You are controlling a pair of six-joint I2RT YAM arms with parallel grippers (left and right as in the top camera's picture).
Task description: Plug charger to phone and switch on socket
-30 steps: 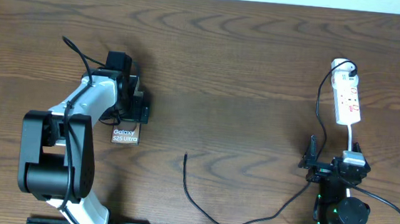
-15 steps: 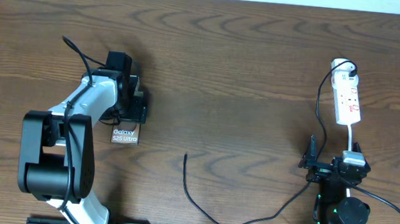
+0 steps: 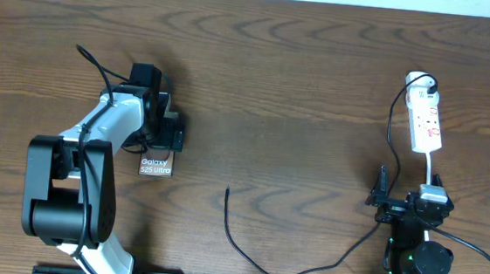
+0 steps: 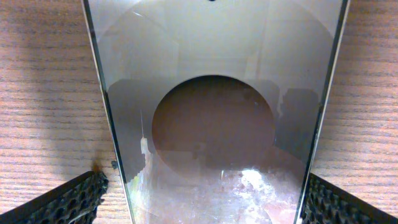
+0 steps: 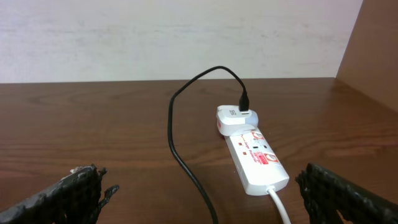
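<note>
Counter (image 3: 301, 89): wide bare wood between my two arms, with more past the socket toward the far edge.

Phone (image 4: 214, 124): flat on the counter right under my left gripper (image 4: 205, 199), between the fingers. Its long edges run just inside the pads. There's a sliver of wood between the left pad and the phone's edge, and the right pad sits right at the other edge. Left gripper is released, jaws spread wide, straddling the phone without clamping it.

Socket (image 5: 255, 158): ahead of my right gripper (image 5: 211, 196) and slightly to its right, lying lengthwise away from me with its white cord leaving the near end. Right gripper is released and spread wide, with nothing between the pads.

Charger (image 3: 245, 246): white plug in the socket's far end. The cable arcs back past the left side of my right gripper and loops along the near counter edge. The free tip lies on open wood to the right of my left gripper, apart from the phone.
</note>
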